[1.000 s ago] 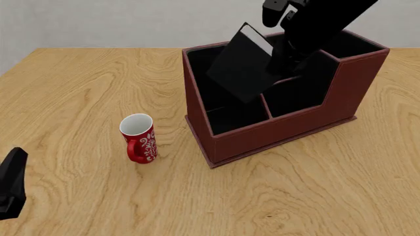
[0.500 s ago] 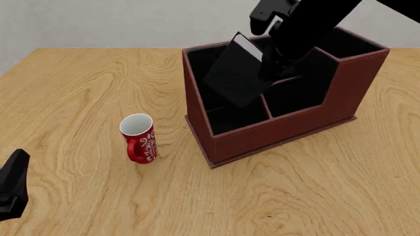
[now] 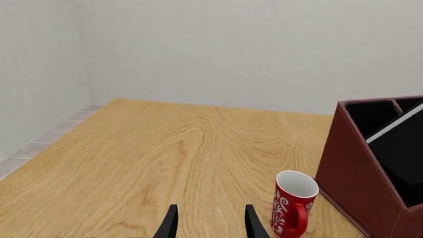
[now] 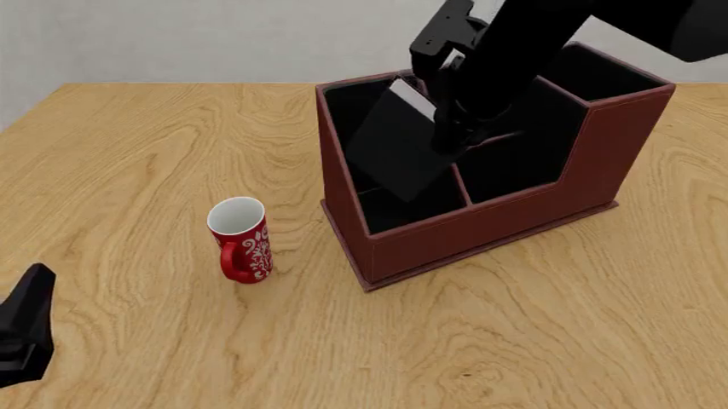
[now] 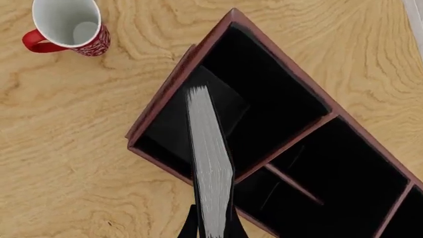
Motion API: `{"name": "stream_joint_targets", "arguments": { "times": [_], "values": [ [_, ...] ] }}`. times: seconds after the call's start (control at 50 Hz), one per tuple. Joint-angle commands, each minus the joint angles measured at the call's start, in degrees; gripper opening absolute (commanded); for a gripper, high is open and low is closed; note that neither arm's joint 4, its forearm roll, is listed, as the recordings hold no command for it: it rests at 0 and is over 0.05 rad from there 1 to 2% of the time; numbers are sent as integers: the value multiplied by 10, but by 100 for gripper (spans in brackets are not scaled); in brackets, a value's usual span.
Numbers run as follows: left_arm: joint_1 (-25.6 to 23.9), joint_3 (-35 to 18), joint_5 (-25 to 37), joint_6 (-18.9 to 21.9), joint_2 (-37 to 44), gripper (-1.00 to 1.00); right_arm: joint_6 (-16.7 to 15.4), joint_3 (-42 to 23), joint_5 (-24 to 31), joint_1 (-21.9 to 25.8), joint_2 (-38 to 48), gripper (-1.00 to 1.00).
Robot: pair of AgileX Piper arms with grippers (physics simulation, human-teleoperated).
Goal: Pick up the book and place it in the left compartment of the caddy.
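The black book (image 4: 393, 152), white page edges up, hangs tilted in my right gripper (image 4: 447, 129), which is shut on its upper right edge. Its lower part dips into the left compartment (image 4: 347, 106) of the red-brown caddy (image 4: 489, 230). In the right wrist view the page edges (image 5: 210, 163) run from the gripper (image 5: 211, 232) down into that long black slot (image 5: 271, 94). In the left wrist view the book (image 3: 399, 148) leans inside the caddy (image 3: 353, 171). My left gripper (image 4: 23, 336) is open and empty, low at the near left; it also shows in the left wrist view (image 3: 210, 229).
A red mug (image 4: 241, 239) with a white inside stands upright on the wooden table (image 4: 148, 145), left of the caddy; it also shows in the wrist views (image 3: 294, 203) (image 5: 66, 24). The caddy's middle sections (image 4: 506, 166) and raised end slot lie to the right.
My right gripper has carried the book left and down, so more of it now sits inside the caddy's left compartment. The left arm has barely moved.
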Motion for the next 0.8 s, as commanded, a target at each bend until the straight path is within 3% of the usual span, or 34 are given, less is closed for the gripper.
{"name": "stream_joint_targets", "arguments": {
  "times": [0.02,0.76,0.78,0.8],
  "values": [
    [-1,5,-1,-1,-2,100,21,-3,0,3,8,-100],
    [-4,2,3,1,0,100,30,6,0,8,19,-100],
    [-4,1,3,0,0,100,30,6,0,9,19,100],
    [-4,0,4,0,1,100,32,4,0,9,19,100]
  ]
}}
